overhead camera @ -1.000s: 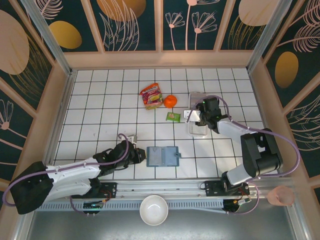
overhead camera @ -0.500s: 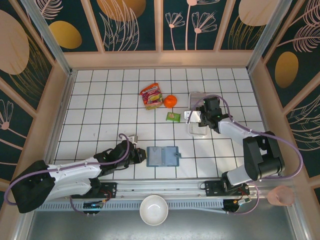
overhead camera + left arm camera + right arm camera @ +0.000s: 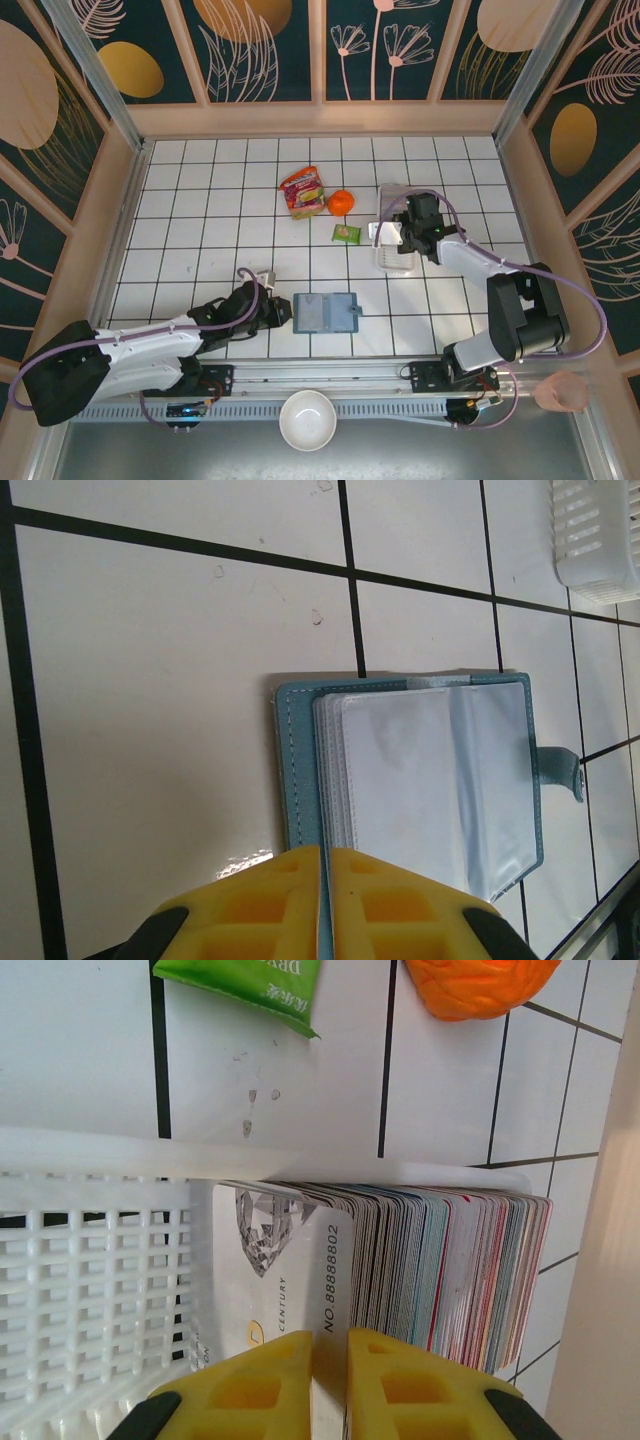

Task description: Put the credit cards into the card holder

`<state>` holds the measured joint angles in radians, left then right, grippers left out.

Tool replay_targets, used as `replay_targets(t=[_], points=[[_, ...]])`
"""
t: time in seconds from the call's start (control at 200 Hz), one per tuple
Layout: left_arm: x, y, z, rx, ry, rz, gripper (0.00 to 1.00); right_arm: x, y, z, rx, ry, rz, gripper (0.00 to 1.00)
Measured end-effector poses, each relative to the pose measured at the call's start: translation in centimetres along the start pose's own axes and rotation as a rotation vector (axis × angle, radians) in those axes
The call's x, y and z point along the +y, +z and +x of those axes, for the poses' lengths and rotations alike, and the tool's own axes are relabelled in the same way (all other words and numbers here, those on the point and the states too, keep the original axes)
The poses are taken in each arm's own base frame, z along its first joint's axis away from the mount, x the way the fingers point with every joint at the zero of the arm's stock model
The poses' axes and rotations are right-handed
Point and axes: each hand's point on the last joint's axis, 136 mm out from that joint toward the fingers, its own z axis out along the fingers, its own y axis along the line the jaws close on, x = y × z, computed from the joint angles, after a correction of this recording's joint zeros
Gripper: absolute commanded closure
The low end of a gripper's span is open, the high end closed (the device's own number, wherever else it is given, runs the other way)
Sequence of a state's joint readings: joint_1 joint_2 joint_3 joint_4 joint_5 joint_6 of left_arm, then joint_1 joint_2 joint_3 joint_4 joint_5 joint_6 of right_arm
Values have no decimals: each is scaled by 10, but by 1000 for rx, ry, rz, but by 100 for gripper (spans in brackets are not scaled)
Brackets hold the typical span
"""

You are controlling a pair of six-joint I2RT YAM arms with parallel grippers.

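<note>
Over the tray (image 3: 90, 1290), right claw (image 3: 330, 1345) newly clamped on white card (image 3: 290, 1260), left claw (image 3: 322, 858) still pinching card holder (image 3: 420, 780).

The small, flat, dark teal folding card holder (image 3: 325, 313) lies open on the white tiled surface (image 3: 200, 200). It sits well apart from the white slatted plastic basket (image 3: 398, 262), nearer the arms' bases and to the basket's left. Its stitched teal cover frames a sheaf of clear plastic sleeves over a paler blue-grey inside. A short closure tab sticks out from the edge on the basket's side, and the opposite edge is pinched in the left tool (image 3: 322, 905).

The thin plastic credit cards (image 3: 450, 1260) stand on edge inside the basket, packed face to face with many-coloured rims. The white front card (image 3: 295, 1270) shows a grey diamond picture, "CENTURY" and "NO.88888802". It leans off the stack, its edge between the fingers of the right tool (image 3: 330, 1385).
</note>
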<state>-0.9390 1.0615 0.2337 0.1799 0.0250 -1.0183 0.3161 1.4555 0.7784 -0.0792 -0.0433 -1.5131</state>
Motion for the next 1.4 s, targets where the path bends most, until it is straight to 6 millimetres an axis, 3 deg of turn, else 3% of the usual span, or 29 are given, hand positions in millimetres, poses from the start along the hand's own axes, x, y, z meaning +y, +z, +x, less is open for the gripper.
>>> replay_targets(t=[0.11, 0.405, 0.751, 1.396], points=[[0, 0, 0, 0, 0, 0, 90, 0, 0, 0, 0, 0, 0, 85], [1, 0, 0, 0, 0, 0, 90, 4, -1, 0, 1, 3, -26, 100], [2, 0, 1, 2, 0, -3, 90, 3, -7, -1, 4, 35, -63, 100], [0, 0, 4, 18, 0, 7, 90, 3, -51, -16, -43, 201, -95, 100]])
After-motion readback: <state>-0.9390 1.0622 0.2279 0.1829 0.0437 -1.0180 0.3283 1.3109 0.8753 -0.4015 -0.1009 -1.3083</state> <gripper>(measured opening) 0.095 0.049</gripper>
